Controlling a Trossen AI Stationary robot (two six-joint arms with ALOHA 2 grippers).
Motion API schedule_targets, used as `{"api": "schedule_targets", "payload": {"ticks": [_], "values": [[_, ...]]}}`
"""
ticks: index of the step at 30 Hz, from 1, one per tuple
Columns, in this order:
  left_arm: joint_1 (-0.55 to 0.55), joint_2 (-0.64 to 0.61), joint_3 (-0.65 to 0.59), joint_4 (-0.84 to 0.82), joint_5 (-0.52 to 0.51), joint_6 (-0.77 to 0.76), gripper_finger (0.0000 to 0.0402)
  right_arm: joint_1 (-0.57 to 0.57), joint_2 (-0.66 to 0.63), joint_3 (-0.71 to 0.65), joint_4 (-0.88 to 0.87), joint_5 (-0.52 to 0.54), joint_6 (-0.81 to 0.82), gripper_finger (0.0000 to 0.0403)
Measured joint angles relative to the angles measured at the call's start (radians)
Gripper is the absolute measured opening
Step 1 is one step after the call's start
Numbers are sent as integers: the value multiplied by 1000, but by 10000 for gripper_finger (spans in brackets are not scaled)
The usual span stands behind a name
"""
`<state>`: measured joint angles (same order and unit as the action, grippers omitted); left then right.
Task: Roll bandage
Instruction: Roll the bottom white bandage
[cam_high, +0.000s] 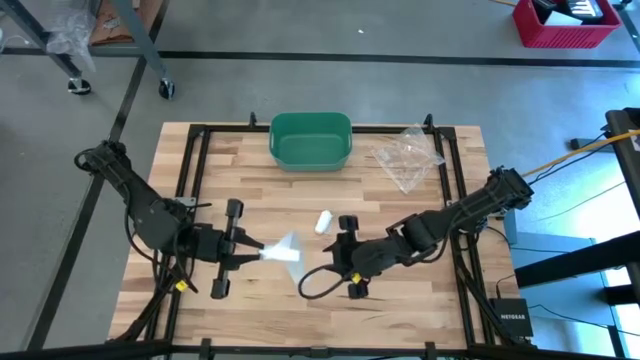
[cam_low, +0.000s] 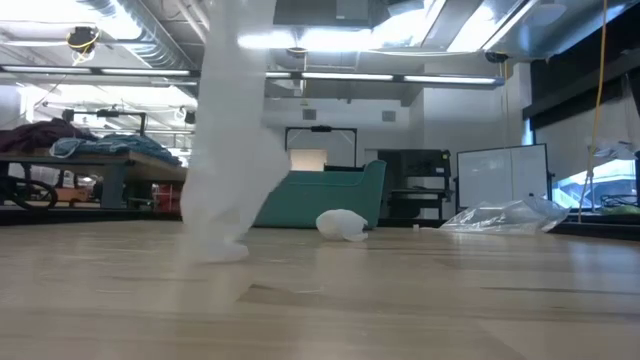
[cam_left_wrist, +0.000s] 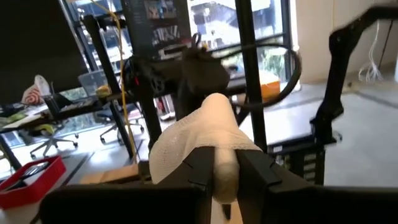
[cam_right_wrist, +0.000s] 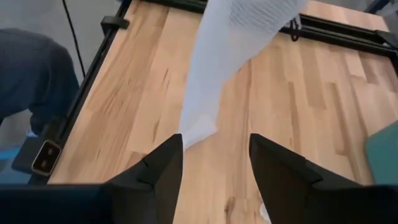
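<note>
Bandage (cam_high: 283, 249) hangs vertical from left tool (cam_high: 243, 253).

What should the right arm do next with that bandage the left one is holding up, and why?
Probably ease the right gripper forward to close on the hanging tail of the bandage. The left gripper is shut on the bandage's upper part, and the strip drapes down until its loose end touches the table. The right gripper is open with that end just ahead of it, so nothing yet holds the end for rolling.
</note>
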<state>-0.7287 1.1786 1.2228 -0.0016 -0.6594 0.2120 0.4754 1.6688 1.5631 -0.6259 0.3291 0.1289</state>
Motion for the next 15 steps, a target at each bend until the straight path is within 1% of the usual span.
{"api": "schedule_targets", "payload": {"ticks": [3, 6, 8, 11, 15], "values": [[-3, 7, 0, -68, -1, -2, 33, 25, -3, 0, -11, 12, -6, 188], [-16, 36, 0, -113, -16, 48, 31, 52, -6, 0, -8, 52, -25, 188], [-32, 63, 0, -126, -48, 129, 28, 70, -6, 0, -8, 85, -39, 188], [-54, 114, 0, -124, -105, 295, 29, 93, -6, 0, -5, 152, -71, 188], [-81, 181, -1, -124, -218, 530, 35, 96, -6, 0, -5, 268, -105, 188]]}}
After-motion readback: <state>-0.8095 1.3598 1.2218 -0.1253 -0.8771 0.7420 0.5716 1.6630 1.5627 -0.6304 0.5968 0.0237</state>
